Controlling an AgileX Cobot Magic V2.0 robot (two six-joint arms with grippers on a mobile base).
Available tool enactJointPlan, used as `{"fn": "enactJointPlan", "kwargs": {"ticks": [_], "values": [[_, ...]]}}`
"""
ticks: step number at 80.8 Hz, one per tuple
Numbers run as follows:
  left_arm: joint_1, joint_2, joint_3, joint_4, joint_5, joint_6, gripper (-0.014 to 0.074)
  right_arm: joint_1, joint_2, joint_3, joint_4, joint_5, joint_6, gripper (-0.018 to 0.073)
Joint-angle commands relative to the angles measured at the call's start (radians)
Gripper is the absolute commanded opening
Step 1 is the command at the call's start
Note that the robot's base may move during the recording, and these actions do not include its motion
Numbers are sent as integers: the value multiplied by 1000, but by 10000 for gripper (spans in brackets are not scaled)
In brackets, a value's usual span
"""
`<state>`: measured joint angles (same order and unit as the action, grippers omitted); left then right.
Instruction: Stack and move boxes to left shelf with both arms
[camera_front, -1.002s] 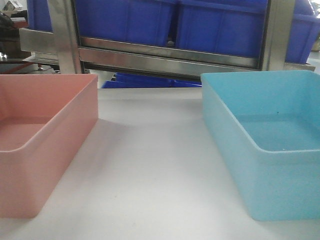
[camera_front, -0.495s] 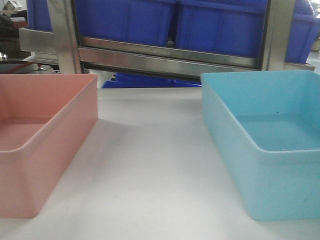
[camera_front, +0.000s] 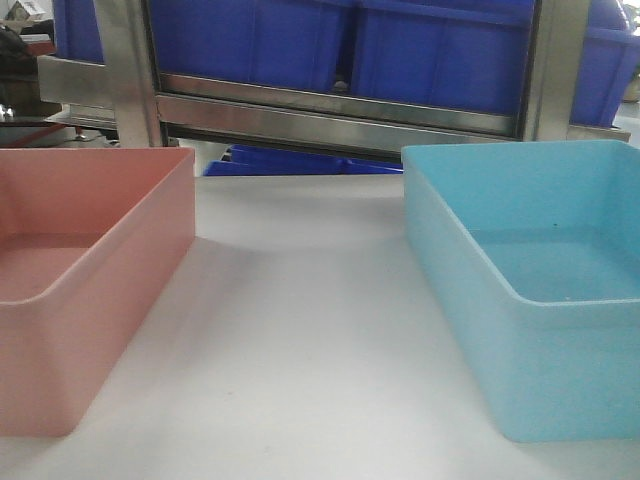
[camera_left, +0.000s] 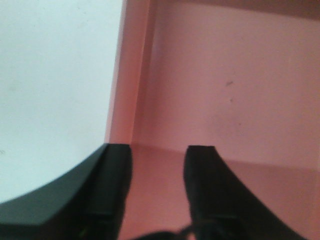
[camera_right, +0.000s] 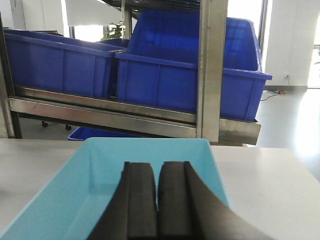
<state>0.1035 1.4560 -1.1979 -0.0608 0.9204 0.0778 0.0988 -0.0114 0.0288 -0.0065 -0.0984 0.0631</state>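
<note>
**Left pincer parted at the pink bin's wall, right pincer closed over the blue bin**

Your left pincer (camera_left: 159, 150) is parted to a moderate gap and holds nothing. The salmon-pink bin (camera_left: 225, 85) fills the space ahead of it. The bin's side wall runs straight out from one finger (camera_left: 112, 185), and the other finger (camera_left: 205, 185) sits over the bin's inside. Past the wall, on the pincer's outer side, is the white table (camera_left: 55, 75). You cannot tell whether the wall truly lies between the fingers.

Your right pincer (camera_right: 157, 167) is closed to a thin slit with nothing seen in it. The sky-blue bin (camera_right: 95, 175) lies open beneath and ahead of it. Farther ahead stands a steel rack (camera_right: 100, 112) loaded with dark blue crates (camera_right: 165, 85).

The two bins sit well apart and are not yet stacked, so gripping looks like the step in hand. Shift the left pincer sideways until the pink wall is centred in the gap, reach down past the rim, then close squarely. Part the right pincer before it meets any wall. Lift level, because a thin plastic wall held at one spot will likely tilt.
</note>
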Motion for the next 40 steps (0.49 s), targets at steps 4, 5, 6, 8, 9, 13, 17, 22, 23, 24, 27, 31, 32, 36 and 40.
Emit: {"fn": "enactJointPlan", "kwargs": {"ticks": [4,5,6,8,9,13,17,22,23,24,27,31,32,36,40], "values": [[37,83,-153,-15,13,31,454,-1,-19,-23,-1,-83,-7,49],[39,97,-168,-15,19,37,457,-1,-19,-23,-1,-83,-7,49],[45,111,-182,-15,26,40,458,-1,-19,-23,-1,-83,-7,49],[50,140,-211,-15,40,54,456,-1,-19,-23,-1,-83,-7,49],[52,155,-218,-15,44,57,454,-1,-19,-23,-1,-83,-7,49],[59,209,-275,-15,73,89,438,-1,-19,-23,-1,-83,-7,49],[65,271,-330,-15,103,103,423,-1,-19,-23,-1,-83,-7,49],[68,343,-382,-15,128,105,412,-1,-19,-23,-1,-83,-7,49],[68,355,-391,-15,131,105,409,-1,-19,-23,-1,-83,-7,49],[68,368,-404,-15,135,105,408,-1,-19,-23,-1,-83,-7,49],[68,402,-423,-20,138,105,407,-1,-19,-23,-1,-83,-7,49],[68,437,-441,-22,138,105,407,-1,-19,-23,-1,-83,-7,49],[68,450,-444,-22,138,105,407,-1,-19,-23,-1,-83,-7,49],[68,475,-444,-24,140,105,406,-1,-19,-23,-1,-83,-7,49],[68,495,-444,-24,151,105,406,-1,-19,-23,-1,-83,-7,49]]}}
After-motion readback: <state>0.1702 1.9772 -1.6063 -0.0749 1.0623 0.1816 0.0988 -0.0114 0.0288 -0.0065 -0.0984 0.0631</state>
